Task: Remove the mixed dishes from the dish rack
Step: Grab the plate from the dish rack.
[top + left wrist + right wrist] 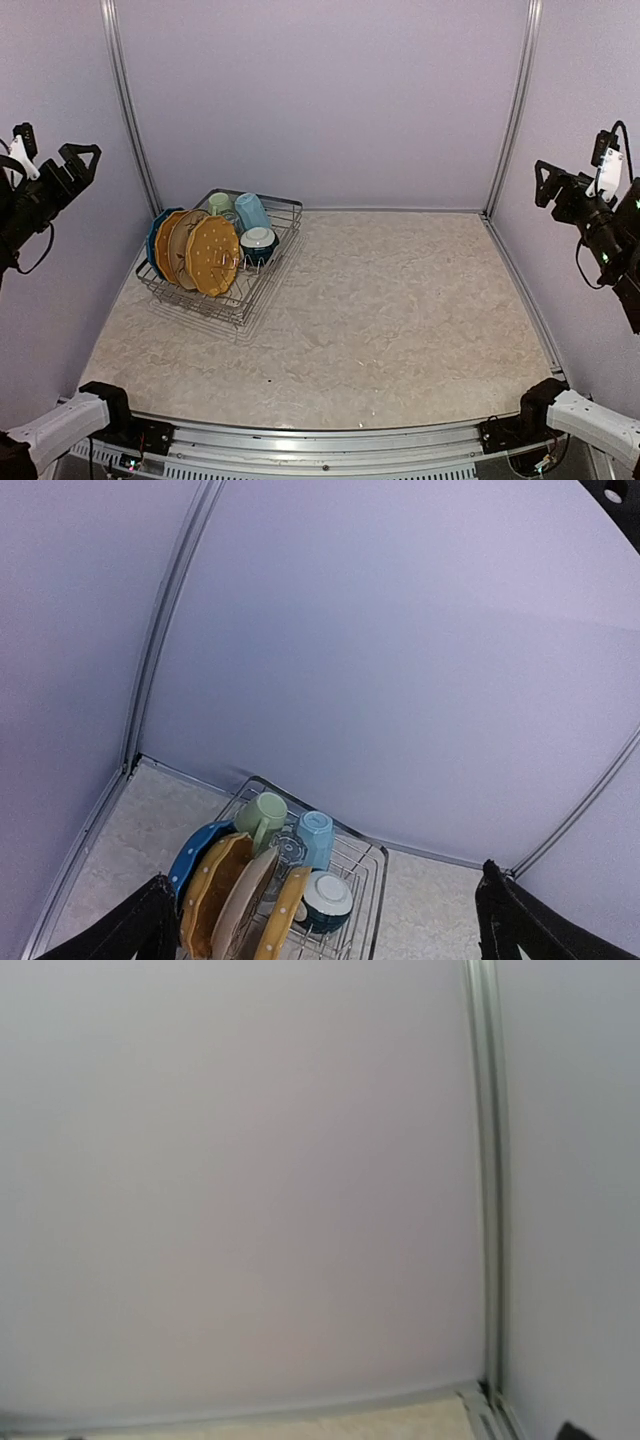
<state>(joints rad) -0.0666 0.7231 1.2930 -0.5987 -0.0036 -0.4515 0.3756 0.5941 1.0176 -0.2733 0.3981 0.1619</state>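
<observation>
I'm holding both arms up off the worktop point(400, 300), one at each side, well apart from everything on it. My left fingers point(130, 930) are standing wide. In the left wrist view one tip is sitting in each bottom corner, with nothing gripped between them. My right fingers point(553, 172) are hanging high at the right edge of the top view, spread too and gripping nothing. The right wrist view is giving only lilac wall point(250, 1160), a metal corner strip point(488, 1160), a bit of worktop along the bottom and a dark sliver at the bottom right.

The dish rack point(283, 222) is sitting in the far left corner of the worktop, turned at an angle. Four plates are standing on edge in its left part, leaning together. The orange-yellow dotted plate point(212, 255) is nearest the front, the cream floral plate point(181, 245) is just behind it, then another orange plate, and the blue plate point(154, 240) is at the back, mostly hidden. The dark-teal bowl point(258, 245) is lying tilted just right of the orange-yellow dotted plate, white inside showing. At the far end the light green mug point(220, 203) and the light blue mug point(251, 211) are sitting side by side, green on the left, both mouth down as far as I can tell. The clear glass point(288, 847) is showing between the two mugs in the left wrist view, too faint to tell how it's standing. My left fingers are pointing about level, out above the rack, not touching it.
</observation>
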